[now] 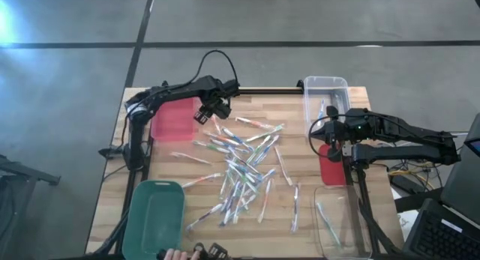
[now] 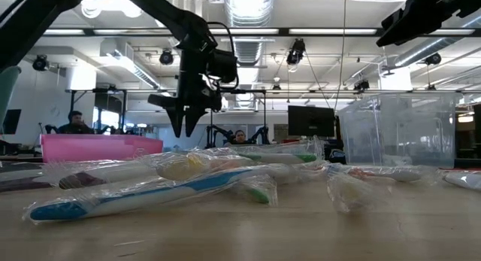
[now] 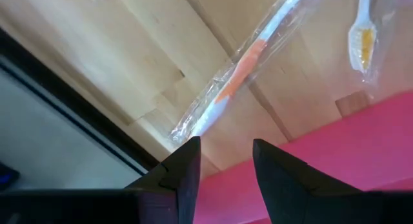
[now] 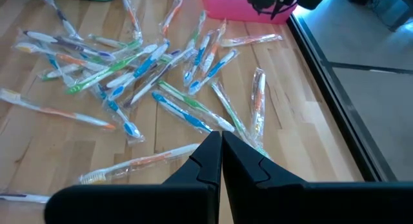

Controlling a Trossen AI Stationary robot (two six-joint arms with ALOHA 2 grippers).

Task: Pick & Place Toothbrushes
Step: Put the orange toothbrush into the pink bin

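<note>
Left gripper (image 1: pixel 204 115) hangs above the table's far left part, just beside the pink bin (image 1: pixel 175 120), fingers (image 3: pixel 182 171) apart with nothing between them. Points down, in the left wrist view, at one wrapped toothbrush with an orange handle (image 3: pixel 242 66) lying on the wood next to the pink bin's edge; not yet touching it. Right gripper (image 4: pixel 221 161) waits on the right side, near the clear bin (image 1: pixel 325 95), fingers pressed together and empty.

Toothbrushes (image 1: pixel 244 166) lie spread in a loose heap on the middle of the table (image 1: pixel 315 215), each in a clear wrapper, many crossing one another. A few rest already inside the clear bin and inside another clear bin (image 1: pixel 341 226) at the near right. Green bin (image 1: pixel 155 211) at the near left looks empty.

Probably the reaching step: aiming at a single toothbrush before picking. Next move calls for going down straight over the handle, closing on the thin stick across its width, then lifting without dragging the neighbour. Slippery wrapper may let it slide out, so a centred grip seems wise.
</note>
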